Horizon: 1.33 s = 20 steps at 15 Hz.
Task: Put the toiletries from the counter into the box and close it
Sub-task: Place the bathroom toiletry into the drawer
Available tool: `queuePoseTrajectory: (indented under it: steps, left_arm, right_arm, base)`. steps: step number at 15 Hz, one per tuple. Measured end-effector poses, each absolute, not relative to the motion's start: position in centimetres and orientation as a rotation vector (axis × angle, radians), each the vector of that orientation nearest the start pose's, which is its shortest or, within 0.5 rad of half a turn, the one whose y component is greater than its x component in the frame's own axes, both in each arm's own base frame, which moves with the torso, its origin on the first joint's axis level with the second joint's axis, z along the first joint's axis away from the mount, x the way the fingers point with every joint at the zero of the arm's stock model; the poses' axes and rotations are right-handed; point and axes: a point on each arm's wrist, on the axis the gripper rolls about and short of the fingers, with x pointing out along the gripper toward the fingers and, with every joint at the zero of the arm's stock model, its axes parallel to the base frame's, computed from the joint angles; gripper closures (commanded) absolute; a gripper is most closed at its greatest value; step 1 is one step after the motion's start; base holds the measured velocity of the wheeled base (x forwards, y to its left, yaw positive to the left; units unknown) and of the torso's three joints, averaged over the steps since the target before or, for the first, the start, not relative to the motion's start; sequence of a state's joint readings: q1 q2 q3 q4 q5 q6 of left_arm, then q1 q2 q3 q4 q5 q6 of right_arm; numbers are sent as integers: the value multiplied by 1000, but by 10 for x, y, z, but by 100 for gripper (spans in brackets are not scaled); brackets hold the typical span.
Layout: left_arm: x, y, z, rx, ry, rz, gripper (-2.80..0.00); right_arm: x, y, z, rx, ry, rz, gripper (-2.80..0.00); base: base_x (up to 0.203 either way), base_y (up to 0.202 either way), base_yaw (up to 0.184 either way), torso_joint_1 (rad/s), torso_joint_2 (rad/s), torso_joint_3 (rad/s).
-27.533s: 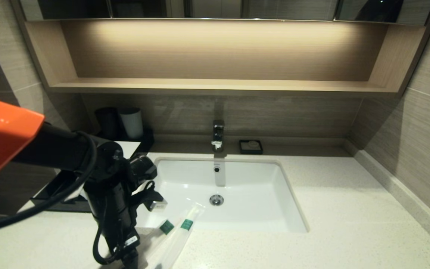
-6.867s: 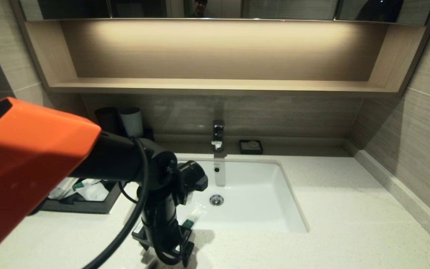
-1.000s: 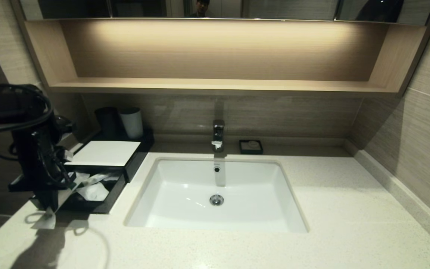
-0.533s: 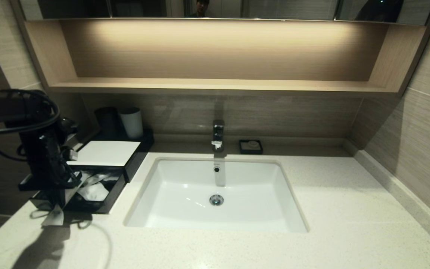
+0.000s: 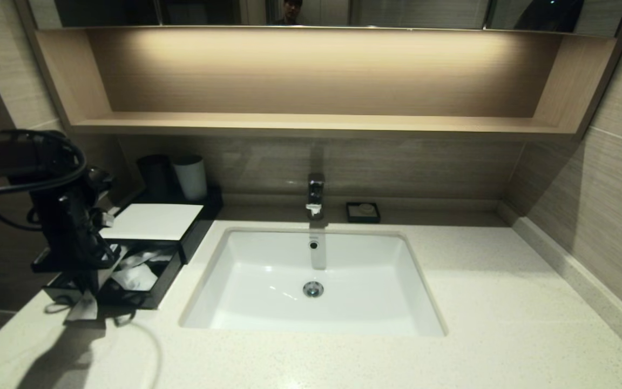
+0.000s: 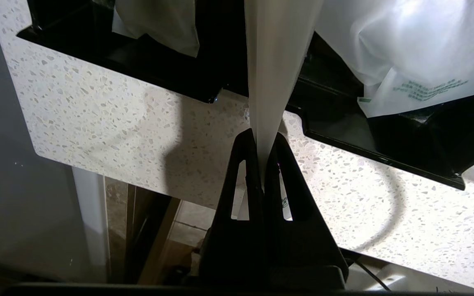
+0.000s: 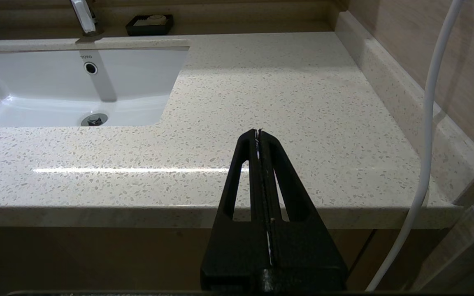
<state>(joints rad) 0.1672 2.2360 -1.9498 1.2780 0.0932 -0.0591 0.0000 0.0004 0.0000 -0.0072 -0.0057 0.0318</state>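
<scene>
Cream speckled stone makes up the counter (image 5: 478, 302), with a white sink (image 5: 268, 254) set into it and a tan shelf (image 5: 311, 125) on the wall above. At the far left of the counter stands the box (image 5: 151, 300), its black drawer pulled out toward the front edge from under the white top panel (image 5: 151, 221). The left gripper (image 6: 265, 139) hangs over the drawer's front rim, clenched on one end of a sachet (image 6: 276, 61). The sachet's long axis runs from the fingertips up over the rim into the drawer, its free end pointing inward. The head view shows only a pale tail (image 5: 83, 310) below the gripper (image 5: 81, 289), resting near the counter; the left wrist view shows more white packets (image 6: 405, 53) lying inside. The right gripper (image 7: 258, 133), seen only in its own wrist view, sits pressed closed and empty before the counter's front edge.
</scene>
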Motion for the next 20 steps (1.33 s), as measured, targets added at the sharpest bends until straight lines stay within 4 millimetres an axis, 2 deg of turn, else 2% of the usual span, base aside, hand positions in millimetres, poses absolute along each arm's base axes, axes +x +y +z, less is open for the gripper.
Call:
queuePoseTrajectory:
  steps: [20]
  left_arm:
    - [391, 69, 152, -89, 1387, 265, 0]
  right_arm:
    - [-23, 0, 76, 33, -7, -6, 0]
  base:
    - [0, 0, 0, 0, 0, 0]
